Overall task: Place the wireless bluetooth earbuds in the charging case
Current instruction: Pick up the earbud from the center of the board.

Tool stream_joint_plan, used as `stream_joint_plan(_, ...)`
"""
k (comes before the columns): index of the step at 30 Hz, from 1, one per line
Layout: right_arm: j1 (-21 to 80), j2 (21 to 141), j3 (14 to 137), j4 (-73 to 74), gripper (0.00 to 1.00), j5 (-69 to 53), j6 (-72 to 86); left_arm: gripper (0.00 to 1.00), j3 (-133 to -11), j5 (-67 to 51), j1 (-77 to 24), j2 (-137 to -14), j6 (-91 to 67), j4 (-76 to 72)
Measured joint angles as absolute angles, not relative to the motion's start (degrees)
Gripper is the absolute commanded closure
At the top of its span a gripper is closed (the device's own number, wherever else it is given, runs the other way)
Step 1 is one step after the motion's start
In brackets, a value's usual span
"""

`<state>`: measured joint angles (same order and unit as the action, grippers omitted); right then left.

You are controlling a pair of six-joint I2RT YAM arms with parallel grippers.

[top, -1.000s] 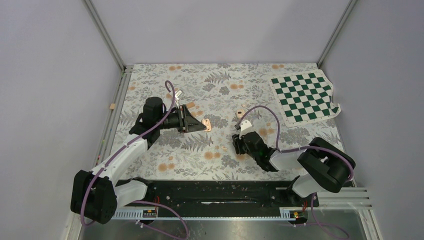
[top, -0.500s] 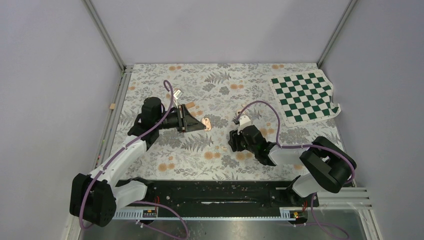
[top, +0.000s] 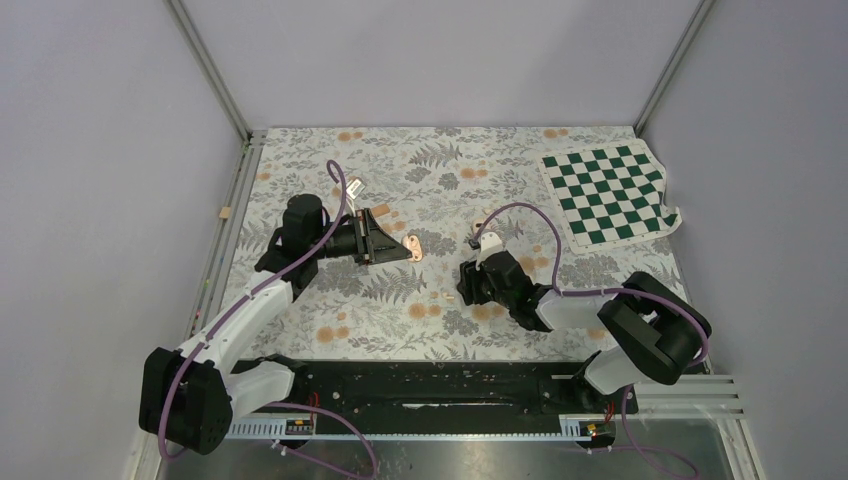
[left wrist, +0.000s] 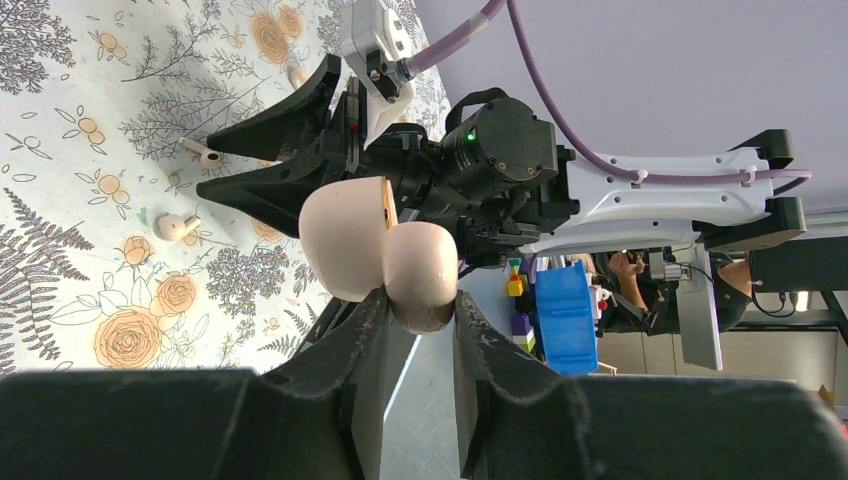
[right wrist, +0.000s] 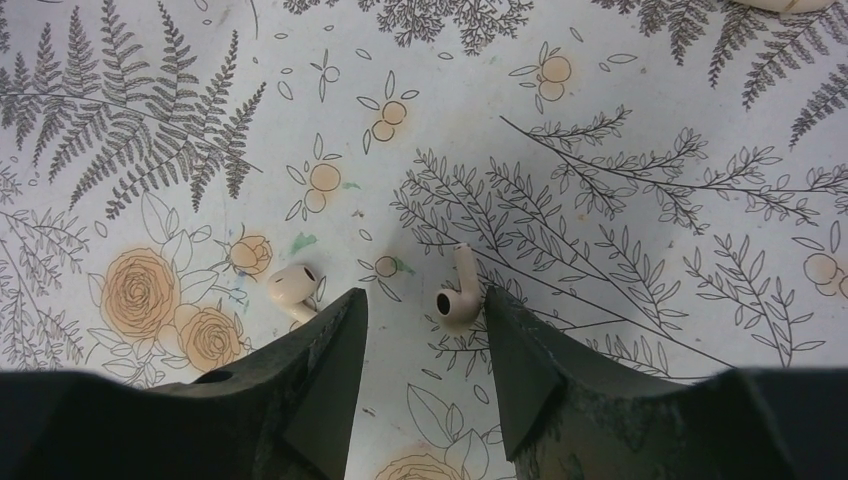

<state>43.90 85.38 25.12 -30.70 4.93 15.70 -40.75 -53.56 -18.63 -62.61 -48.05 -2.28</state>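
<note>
Floral-print desk (right wrist: 620,120) carries both tiny peach-cream plastic earbuds (right wrist: 290,285). One earbud (right wrist: 455,298) sits off-centre inside the released right end effector (right wrist: 425,318), so I'd centre it before pinching. Left end effector (left wrist: 420,305) is clenched on the pale peach rounded plastic charging case (left wrist: 350,240), lid open.

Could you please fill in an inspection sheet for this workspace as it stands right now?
Surface: floral-printed table cover, lying flat.
Job's things: pale peach-pink rounded plastic charging case, lid open, held in the left gripper; two tiny peach-cream plastic earbuds lying loose on the cover, outside the case.
Clutter: green-and-white chequered cloth at the far right corner; small tan block on the left rail.
Grippers: left gripper shut on the case; right gripper open, low over the cover, one earbud between its fingers.
Cables: purple cable along each arm, away from the earbuds.
Surroundings: plain grey walls; someone, a blue container and coloured blocks seen beyond them.
</note>
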Motion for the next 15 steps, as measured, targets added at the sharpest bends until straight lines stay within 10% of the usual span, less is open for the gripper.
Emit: stream_joint_plan(15, 43.86, 87.66, 25.10, -33.93, 0.55, 9.17, 12.53, 1.00, -40.75, -53.54, -18.63, -62.61, -48.07, -2.28)
